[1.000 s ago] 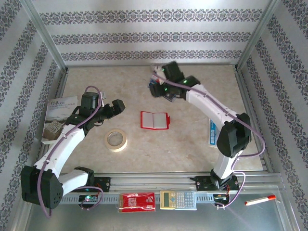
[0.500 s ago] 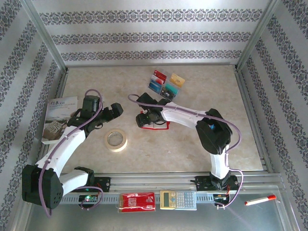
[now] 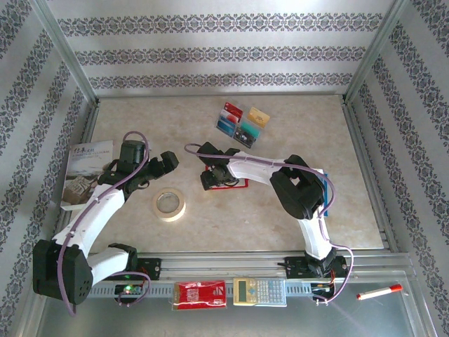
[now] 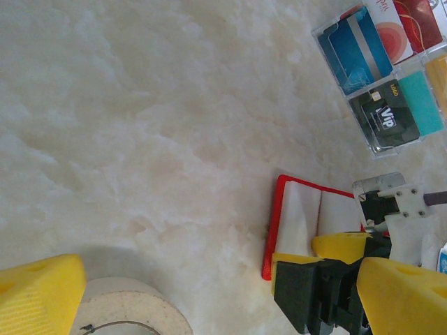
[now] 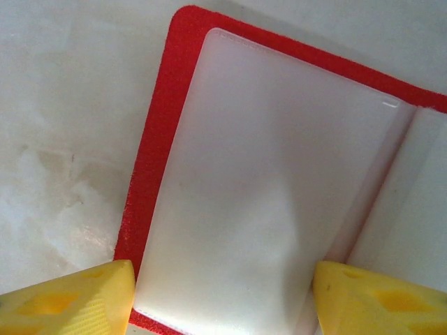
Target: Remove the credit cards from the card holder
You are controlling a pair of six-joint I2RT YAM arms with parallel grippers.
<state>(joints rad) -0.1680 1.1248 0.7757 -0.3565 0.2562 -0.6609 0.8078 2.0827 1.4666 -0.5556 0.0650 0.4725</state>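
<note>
Right pincer (image 5: 223, 296) gapes over the half-hidden card holder (image 5: 265, 174); left pincer (image 3: 167, 160) hangs released.

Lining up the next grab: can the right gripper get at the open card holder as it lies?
Probably yes: the right gripper is directly above the card holder, jaws apart on either side of one clear pocket, nothing between them.
</note>
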